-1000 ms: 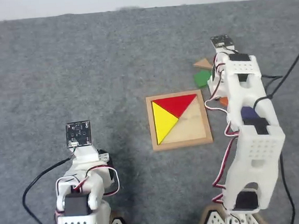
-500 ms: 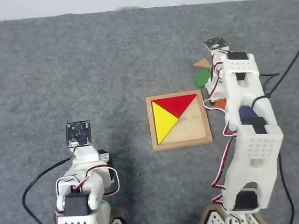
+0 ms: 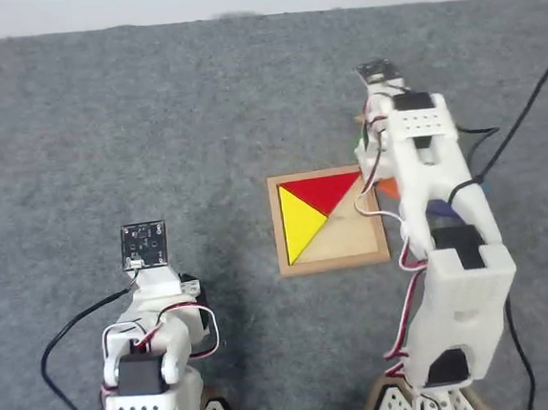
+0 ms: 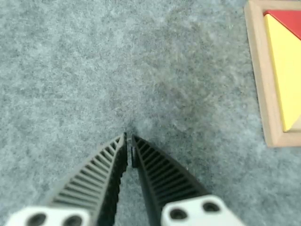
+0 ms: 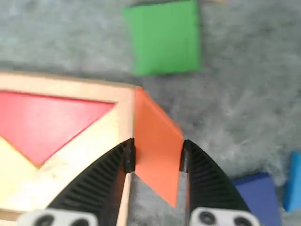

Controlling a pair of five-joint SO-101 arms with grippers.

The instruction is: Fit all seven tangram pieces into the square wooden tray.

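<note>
The left gripper (image 4: 129,138) is nearest the arm bases, well off the tray's (image 4: 260,75) left side, low over the grey felt surface (image 3: 151,110). Its two ribbed fingers meet almost at the tips with only a sliver of a gap, and nothing is between them. In the high view the left arm (image 3: 150,321) stands folded back, nearer the bases than the tray's near left corner.

The square wooden tray (image 3: 382,250) lies between the two arms. Two pieces are seated in it: a yellow triangle (image 3: 301,224) against its left wall and a red triangle (image 3: 323,191) against its far wall. The two meet at the middle of the tray. The rest of the tray floor is bare wood.

The right arm (image 3: 446,247) stretches along the tray's right side. The right gripper (image 5: 154,153) is clamped on an orange piece (image 5: 157,134), one finger pressing each long edge. The piece sits at the tray's right rim, near the far right corner, its edge over the rim.

A dark blue piece (image 5: 256,195) and a lighter blue piece (image 5: 295,181) lie on the felt off the tray's right side. A green square (image 5: 164,36) lies beyond the tray's far right corner, apart from the rim.
</note>
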